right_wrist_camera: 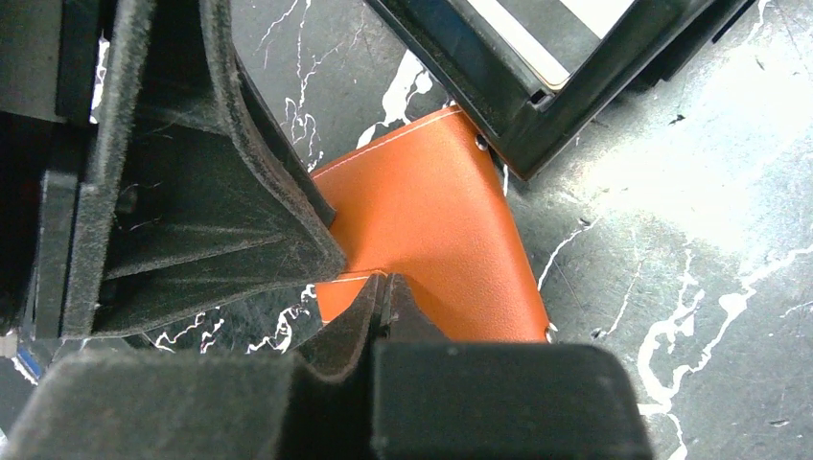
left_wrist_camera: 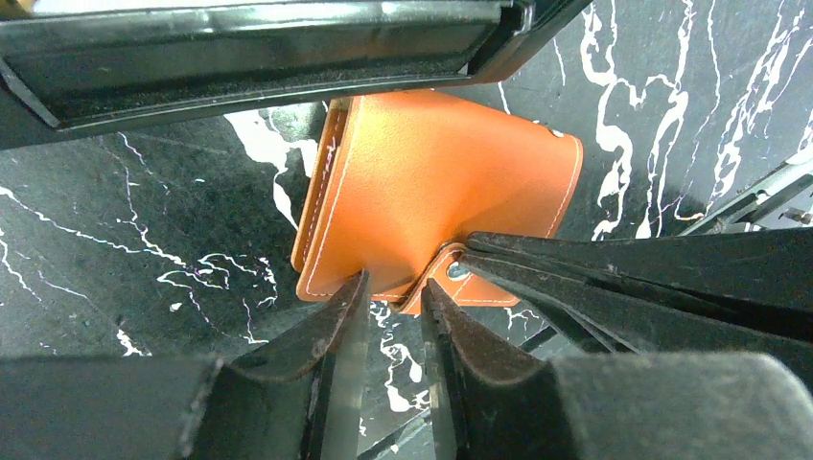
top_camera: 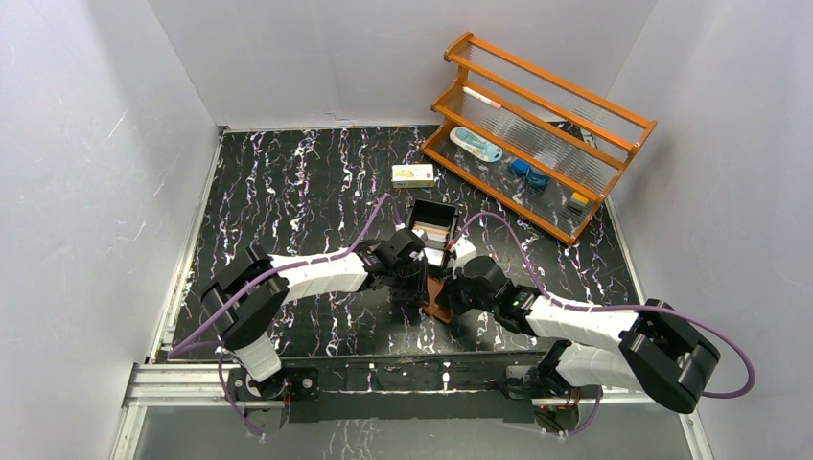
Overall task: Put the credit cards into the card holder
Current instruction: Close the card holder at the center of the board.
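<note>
The card holder (top_camera: pixel 442 307), an orange-brown leather-look wallet, lies folded on the black marbled table, against the near corner of a black tray (top_camera: pixel 419 217). Pale credit cards (top_camera: pixel 433 231) lie inside that tray; a white card edge (right_wrist_camera: pixel 566 29) shows in the right wrist view. My right gripper (right_wrist_camera: pixel 386 283) is shut, its tips pinching the card holder (right_wrist_camera: pixel 422 220) at the snap tab (left_wrist_camera: pixel 458 271). My left gripper (left_wrist_camera: pixel 393 287) stands slightly open at the near edge of the card holder (left_wrist_camera: pixel 431 182), with bare table showing between its fingers.
The black tray's wall (left_wrist_camera: pixel 268 57) sits right behind the wallet. A white-and-yellow carton (top_camera: pixel 412 173) lies farther back. An orange wooden rack (top_camera: pixel 575 125) with small items fills the back right. White walls close in the table on the left, back and right.
</note>
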`<state>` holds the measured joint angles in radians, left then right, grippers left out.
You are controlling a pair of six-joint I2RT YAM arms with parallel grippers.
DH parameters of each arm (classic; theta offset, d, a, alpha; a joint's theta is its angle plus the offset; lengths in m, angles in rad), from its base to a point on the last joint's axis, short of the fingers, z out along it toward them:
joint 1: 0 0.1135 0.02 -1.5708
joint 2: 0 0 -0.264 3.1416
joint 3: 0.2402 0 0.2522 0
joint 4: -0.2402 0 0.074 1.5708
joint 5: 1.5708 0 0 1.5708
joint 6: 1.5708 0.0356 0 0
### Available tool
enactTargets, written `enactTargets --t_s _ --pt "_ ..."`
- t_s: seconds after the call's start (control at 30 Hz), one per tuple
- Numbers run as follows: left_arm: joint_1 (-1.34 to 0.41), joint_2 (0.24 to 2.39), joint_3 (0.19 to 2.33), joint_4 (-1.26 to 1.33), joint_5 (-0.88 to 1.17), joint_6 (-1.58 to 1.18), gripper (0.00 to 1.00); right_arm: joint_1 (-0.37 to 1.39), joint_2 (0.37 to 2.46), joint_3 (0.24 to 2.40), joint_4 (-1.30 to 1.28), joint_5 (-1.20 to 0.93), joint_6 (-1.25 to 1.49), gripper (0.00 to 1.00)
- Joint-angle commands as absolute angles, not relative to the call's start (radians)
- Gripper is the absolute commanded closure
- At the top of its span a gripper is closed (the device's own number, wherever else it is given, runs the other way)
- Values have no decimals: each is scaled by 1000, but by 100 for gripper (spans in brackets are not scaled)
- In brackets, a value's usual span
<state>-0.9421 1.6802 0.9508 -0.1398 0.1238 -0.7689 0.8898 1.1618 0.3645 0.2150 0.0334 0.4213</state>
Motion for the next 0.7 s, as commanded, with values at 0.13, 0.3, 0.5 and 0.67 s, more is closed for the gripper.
enactTargets --t_s 0.13,0.3,0.5,0.67 --pt "-946 1693 1003 -228 55 -771 75 882 1119 385 241 53 354 100" --pt "-946 1716 999 -239 52 -765 77 877 1139 381 258 49 340 100" --pt "-945 1723 997 -234 62 -756 77 873 1158 377 285 39 330 100" --pt "-946 1731 1002 -230 72 -744 77 871 1160 383 308 4 310 100"
